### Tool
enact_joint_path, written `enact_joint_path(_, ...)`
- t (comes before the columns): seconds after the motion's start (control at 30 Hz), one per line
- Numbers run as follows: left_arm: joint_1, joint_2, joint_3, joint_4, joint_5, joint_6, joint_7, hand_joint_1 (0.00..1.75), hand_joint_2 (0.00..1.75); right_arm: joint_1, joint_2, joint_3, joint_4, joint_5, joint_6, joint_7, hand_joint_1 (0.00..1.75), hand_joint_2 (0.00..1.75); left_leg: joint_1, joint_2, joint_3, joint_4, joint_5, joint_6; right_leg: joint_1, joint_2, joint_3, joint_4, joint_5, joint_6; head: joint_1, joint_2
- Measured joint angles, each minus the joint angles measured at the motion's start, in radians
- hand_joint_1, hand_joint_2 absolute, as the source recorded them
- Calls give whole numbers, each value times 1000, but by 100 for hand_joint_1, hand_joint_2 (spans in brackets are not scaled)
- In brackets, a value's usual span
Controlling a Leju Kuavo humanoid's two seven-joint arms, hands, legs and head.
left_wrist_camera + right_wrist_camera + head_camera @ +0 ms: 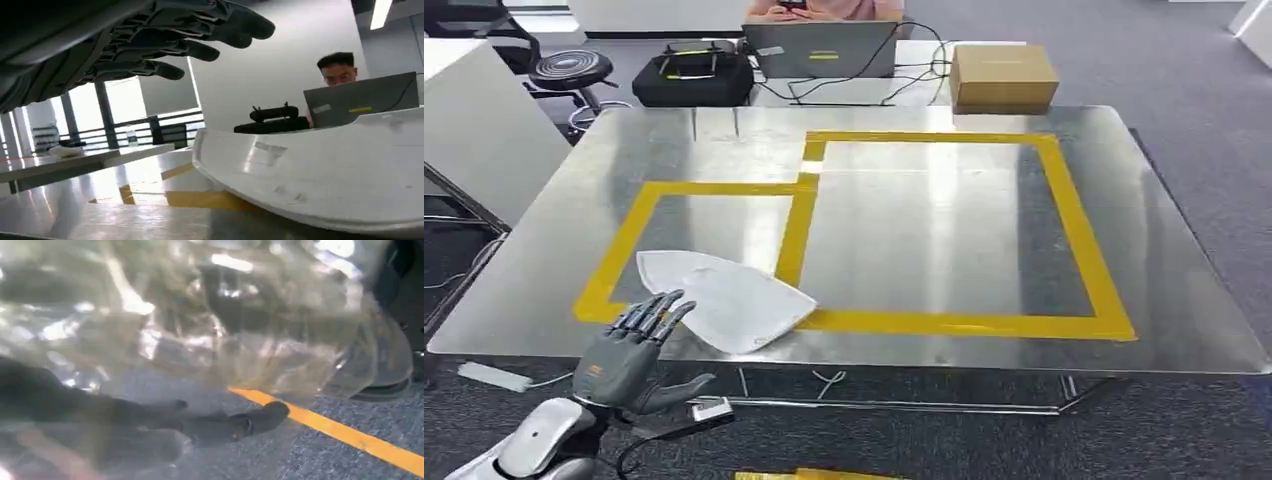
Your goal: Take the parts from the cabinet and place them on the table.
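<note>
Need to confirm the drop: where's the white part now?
Head view: white part lies at the table's near-left corner, across the yellow tape, beside the left hand.

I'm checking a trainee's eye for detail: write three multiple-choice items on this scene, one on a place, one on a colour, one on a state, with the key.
1. Where does the white part lie?
A. On the table's near left, across the tape outline
B. On the cardboard box
C. On the floor

2. What colour is the tape on the table?
A. Red
B. Yellow
C. Blue

3. How is the left hand?
A. Gripping the white part
B. Closed in a fist
C. Fingers apart, holding nothing

Key: 1 A, the head view shows the part lying over the outline at the near left. 2 B, the taped rectangles are yellow. 3 C, the head view shows the fingers spread at the table's edge beside the part, with nothing in them.
</note>
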Motion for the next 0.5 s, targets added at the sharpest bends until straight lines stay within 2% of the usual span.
enact_joint_path(0.03,1,0,2,0,-1,-1,0,0,0,1,0,0,0,-1,0,0,0,0,2,0,-24,81,-46,-4,1,-1,-11,1,9,-1,0,0)
enact_joint_path(0.07,3,0,3,0,-1,-1,1,0,0,1,0,0,0,-2,0,0,0,0,4,0,-38,141,-67,-6,3,-2,-22,3,16,-1,1,0)
enact_joint_path(0.1,5,0,5,0,-1,-1,2,0,0,1,0,0,0,-3,0,0,0,0,5,0,-34,161,-64,-6,4,-3,-33,6,21,-1,0,0)
enact_joint_path(0.13,7,0,9,0,-1,-1,3,0,0,1,0,0,0,-3,0,0,0,0,6,0,-6,137,-39,-5,4,-4,-43,11,26,0,0,0)
enact_joint_path(0.17,8,0,12,0,-1,-1,6,0,0,1,0,0,0,-5,0,0,0,0,6,0,41,67,-3,-3,5,-4,-52,15,30,1,0,0)
enact_joint_path(0.2,8,1,17,0,-2,-1,12,0,0,0,0,0,0,-7,-1,0,0,0,6,0,109,-38,35,1,5,-4,-59,20,33,4,0,0)
enact_joint_path(0.23,8,3,20,-1,-2,-1,15,0,0,0,0,0,0,-8,-3,0,0,0,5,0,164,-125,48,6,5,-4,-62,24,36,8,0,0)
enact_joint_path(0.27,8,6,24,-3,-2,-1,18,0,0,0,0,0,-2,-10,-4,0,0,0,0,0,186,-165,32,12,9,-3,-70,27,41,13,1,0)
enact_joint_path(0.33,14,10,32,-5,-2,-1,18,0,0,0,0,0,-3,-12,-4,0,0,0,-3,-2,173,-166,41,22,8,-3,-73,25,55,25,0,0)
enact_joint_path(0.4,18,11,37,-6,-2,-1,21,0,0,2,0,0,-3,-13,-6,0,0,0,-4,-1,163,-171,57,39,8,-3,-75,19,70,40,1,0)
enact_joint_path(0.43,17,11,38,-6,-2,-1,21,0,0,2,0,0,-4,-15,-8,0,0,0,2,1,156,-175,70,47,7,-1,-88,21,60,45,2,0)
enact_joint_path(0.47,17,12,39,-6,-1,-1,25,0,0,1,0,0,-5,-15,-10,0,0,0,2,3,143,-175,79,52,6,2,-105,52,11,46,3,0)
enact_joint_path(0.5,21,12,42,-6,-1,0,31,0,0,2,0,1,-5,-16,-11,0,0,0,2,3,129,-175,89,57,6,4,-132,120,-56,46,6,0)
